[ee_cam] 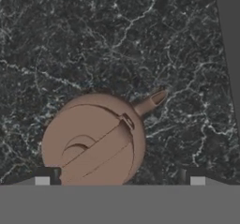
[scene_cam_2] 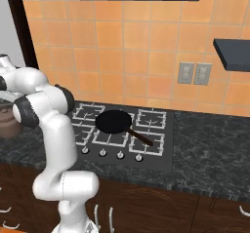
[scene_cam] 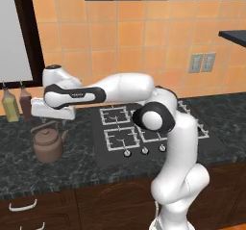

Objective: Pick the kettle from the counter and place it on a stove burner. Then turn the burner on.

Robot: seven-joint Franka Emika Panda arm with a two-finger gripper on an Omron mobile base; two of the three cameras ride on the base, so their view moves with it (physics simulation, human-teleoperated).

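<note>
The pick-up is the step in hand: the kettle (scene_cam: 48,142) sits on the worktop (scene_cam: 72,169), left of the cooktop (scene_cam: 144,133), and nothing is gripped yet. The hand hangs directly above it, with the jaws wide apart; in the hand view the kettle (ee_cam: 93,141) lies low in the frame between the two tips, its handle arching across the lid and its spout pointing up and right.

The next move probably calls for a straight descent so the jaws straddle the handle, then a close and a lift toward the back-left burner (scene_cam: 114,113).

The worktop is dark marbled stone over dark wood cabinets. Two bottles (scene_cam: 17,104) stand against the orange tiled wall behind the kettle. A black pan (scene_cam_2: 114,122) rests on the cooktop.
</note>
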